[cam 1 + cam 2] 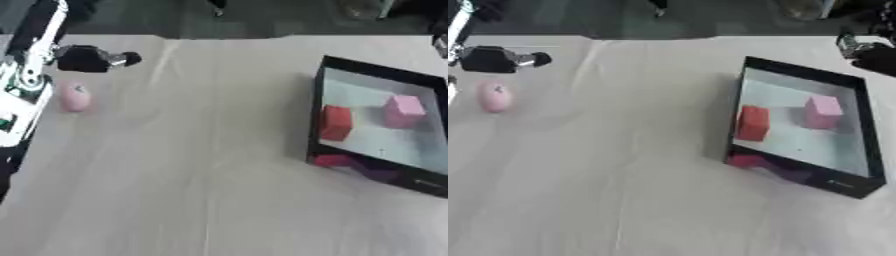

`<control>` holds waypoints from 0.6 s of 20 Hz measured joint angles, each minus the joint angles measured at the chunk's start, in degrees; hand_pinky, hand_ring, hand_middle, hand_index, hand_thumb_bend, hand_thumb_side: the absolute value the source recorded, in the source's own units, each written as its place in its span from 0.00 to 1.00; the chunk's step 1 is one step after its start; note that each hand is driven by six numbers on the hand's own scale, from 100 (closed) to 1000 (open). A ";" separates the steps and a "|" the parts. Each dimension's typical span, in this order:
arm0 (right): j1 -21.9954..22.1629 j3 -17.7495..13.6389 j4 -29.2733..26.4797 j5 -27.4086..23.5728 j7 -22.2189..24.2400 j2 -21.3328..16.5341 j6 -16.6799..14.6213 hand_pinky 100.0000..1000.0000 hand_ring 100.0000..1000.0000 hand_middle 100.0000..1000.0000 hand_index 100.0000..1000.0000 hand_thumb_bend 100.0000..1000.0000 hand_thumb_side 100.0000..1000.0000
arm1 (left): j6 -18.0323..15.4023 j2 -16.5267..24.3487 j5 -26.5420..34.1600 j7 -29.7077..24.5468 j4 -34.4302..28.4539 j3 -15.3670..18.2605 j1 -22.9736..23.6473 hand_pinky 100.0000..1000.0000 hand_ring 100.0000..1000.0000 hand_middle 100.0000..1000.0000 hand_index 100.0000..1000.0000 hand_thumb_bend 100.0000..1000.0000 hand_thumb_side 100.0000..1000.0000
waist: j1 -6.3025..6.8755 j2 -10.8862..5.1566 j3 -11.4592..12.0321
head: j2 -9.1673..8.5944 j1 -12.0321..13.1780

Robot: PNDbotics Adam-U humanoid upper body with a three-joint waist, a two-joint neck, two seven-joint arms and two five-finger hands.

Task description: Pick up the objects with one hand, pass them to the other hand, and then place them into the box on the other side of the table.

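Pink, one rounded object (75, 97) lay on the tabletop (201, 165) just below the left hand (92, 58), whose fingers' state could not be told. One black box (859, 115) held two blocks, red (752, 122) and pink (823, 111); the right hand (868, 52) showed beyond it, fingers unclear.

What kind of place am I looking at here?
Probably a robot test bench in a lab: a cloth-covered table, a black box holding coloured blocks, and the left robot hand near a pink object.

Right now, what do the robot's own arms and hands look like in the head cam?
The left arm has white and black casing with green marks on the forearm. The left hand is a dark, blocky shape with a silvery joint. The right hand is black with silvery parts at the upper right corner.
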 measured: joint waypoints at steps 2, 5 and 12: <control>0.00 0.01 0.00 0.00 0.00 -0.01 0.00 1.00 1.00 0.80 1.00 0.00 0.31 | 0.59 1.37 -0.01 -2.15 2.63 0.36 -0.66 0.74 0.67 0.63 0.79 0.83 0.30 | 0.00 0.00 0.00 | 0.00 0.34; 0.03 0.01 0.00 0.00 -0.05 -0.02 0.04 1.00 1.00 0.80 1.00 0.00 0.32 | 0.28 3.10 0.00 -5.59 5.96 0.62 -1.66 0.74 0.69 0.64 0.80 0.86 0.31 | 0.00 0.00 0.00 | 0.00 1.04; 0.16 0.02 0.01 0.01 -0.54 -0.11 0.32 1.00 1.00 0.80 1.00 0.00 0.32 | -1.41 5.89 -1.17 -14.48 11.11 1.09 -3.05 0.75 0.71 0.67 0.81 0.88 0.32 | 0.00 0.00 0.00 | 0.00 3.30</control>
